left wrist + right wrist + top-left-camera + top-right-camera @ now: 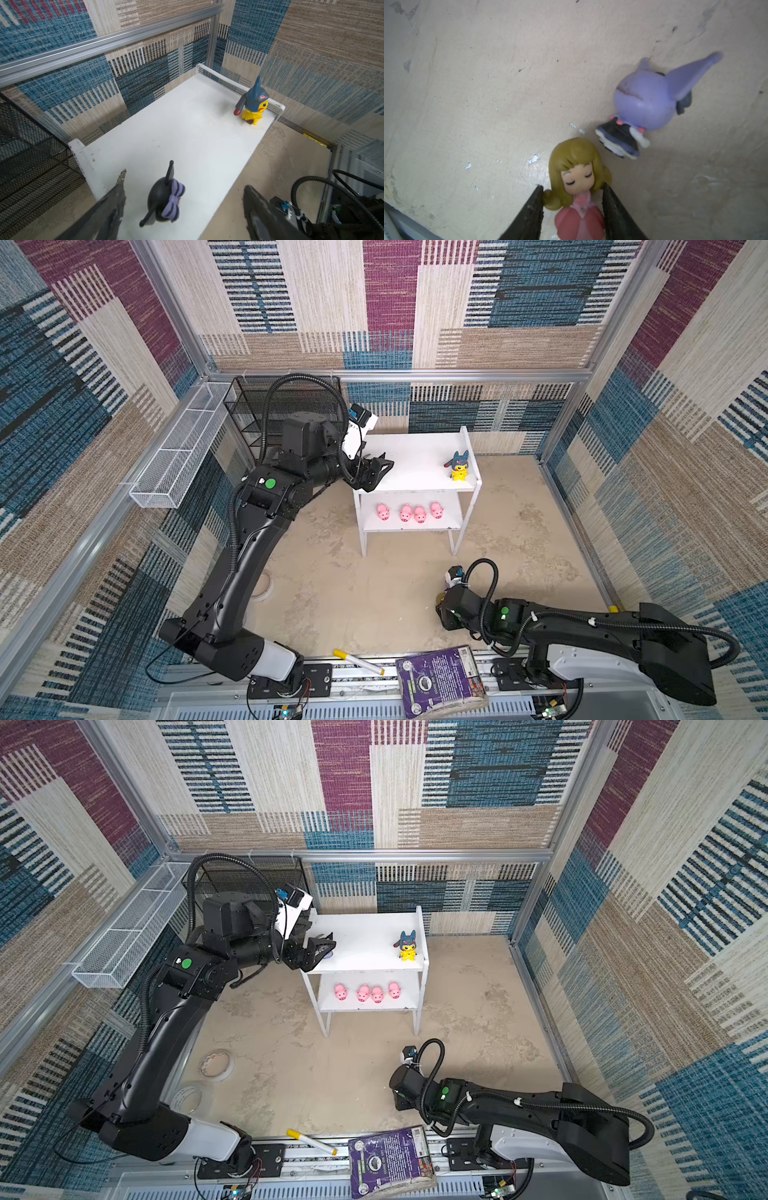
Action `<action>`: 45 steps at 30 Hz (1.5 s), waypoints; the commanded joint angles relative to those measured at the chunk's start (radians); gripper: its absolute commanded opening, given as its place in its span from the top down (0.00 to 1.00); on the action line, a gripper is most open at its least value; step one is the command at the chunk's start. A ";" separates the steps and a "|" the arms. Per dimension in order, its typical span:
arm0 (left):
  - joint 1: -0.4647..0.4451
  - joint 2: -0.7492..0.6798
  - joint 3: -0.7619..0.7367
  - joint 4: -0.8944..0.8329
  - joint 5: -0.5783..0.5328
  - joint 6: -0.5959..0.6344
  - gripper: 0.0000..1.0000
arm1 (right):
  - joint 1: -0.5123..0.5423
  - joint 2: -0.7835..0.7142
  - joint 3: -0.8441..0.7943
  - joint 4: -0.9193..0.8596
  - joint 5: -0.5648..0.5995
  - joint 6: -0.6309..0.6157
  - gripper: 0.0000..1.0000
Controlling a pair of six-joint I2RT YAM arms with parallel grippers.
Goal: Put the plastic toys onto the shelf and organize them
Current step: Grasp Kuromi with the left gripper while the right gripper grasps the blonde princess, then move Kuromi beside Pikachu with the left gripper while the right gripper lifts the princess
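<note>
Left claw [185, 180] spread wide astride black-purple eared figurine [164, 199] on white two-tier shelf [187, 128] (top board). Right claw [572, 185] stands part open astride blonde pink-dressed girl figurine [577, 178] on beige worktop [488, 83]

The white two-tier shelf's [415, 456] top board lay bare between the black-purple eared figurine [164, 201] at its left end and the yellow blue-hooded figurine [459, 467] at its right, though a black wire-mesh rack [245, 406] crowded the left side. Four pink pigs [406, 513] lined the low lower tier. The lilac eared figurine [648, 104] lay near the blonde girl figurine [577, 166] between the right gripper's open fingers.
</note>
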 commanded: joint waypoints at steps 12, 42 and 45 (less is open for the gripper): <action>0.051 0.065 0.013 -0.064 0.100 0.055 0.19 | -0.025 0.011 0.022 0.041 -0.020 -0.081 0.55; 0.060 0.099 0.010 -0.093 0.142 0.076 0.50 | -0.024 -0.072 0.060 0.059 -0.040 -0.247 0.73; 0.060 0.097 0.010 -0.092 0.146 0.074 0.55 | -0.025 -0.125 0.058 0.064 -0.048 -0.274 0.73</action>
